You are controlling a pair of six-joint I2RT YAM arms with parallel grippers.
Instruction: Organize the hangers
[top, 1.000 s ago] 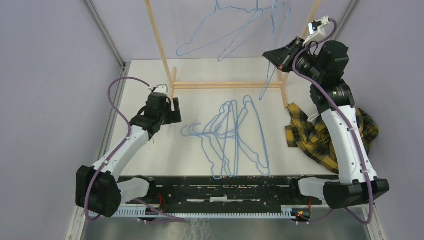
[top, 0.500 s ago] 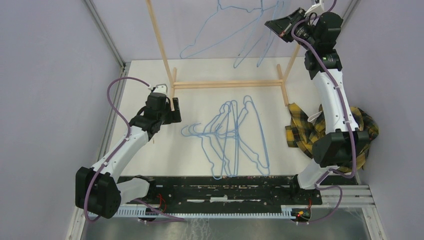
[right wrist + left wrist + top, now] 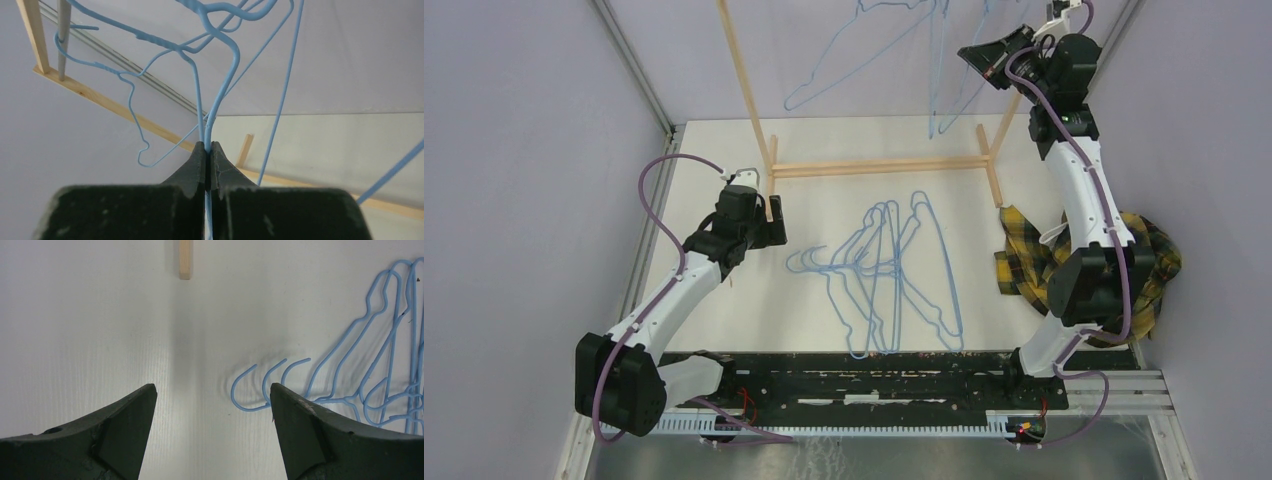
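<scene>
R arm [image 3: 1084, 190] high — jaws tight on hanger [image 3: 210, 129] (L arm [image 3: 669, 300] low)

Both arms were built of white link shells joined by black joint housings: the left arm [image 3: 669, 300] at eight o'clock of the overhead view, the right arm [image 3: 1084, 190] at three o'clock. A purple cable [image 3: 644, 187] was looped along each. The jaws of the left gripper [image 3: 211, 390] and right gripper [image 3: 207, 145] were shaped as dark, matte wedges, and pale scuffs were scattered over them.
</scene>
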